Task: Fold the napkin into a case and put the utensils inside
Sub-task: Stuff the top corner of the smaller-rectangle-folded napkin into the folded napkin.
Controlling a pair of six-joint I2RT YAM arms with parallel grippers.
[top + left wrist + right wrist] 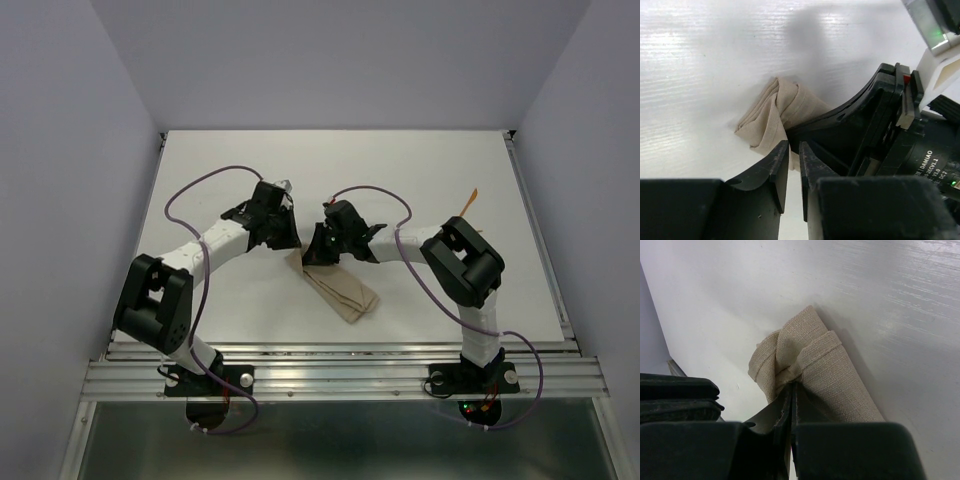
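White tabletop [420, 160], both arms bent inward over a folded napkin [345, 292].
From the near-edge bases each arm elbows outward, then reaches toward centre. The right gripper [791, 386] is pinched tight on the napkin's far end. The left gripper [794, 146] sits just beside it, jaws a narrow slit apart and empty. An orange utensil [470, 200] lies far right.

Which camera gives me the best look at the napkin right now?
Right wrist: the napkin is close and large, with folds, hem and weave sharp, though the right gripper covers its near end. Top view shows only a small tan oblong. Left wrist shows just one bunched end.
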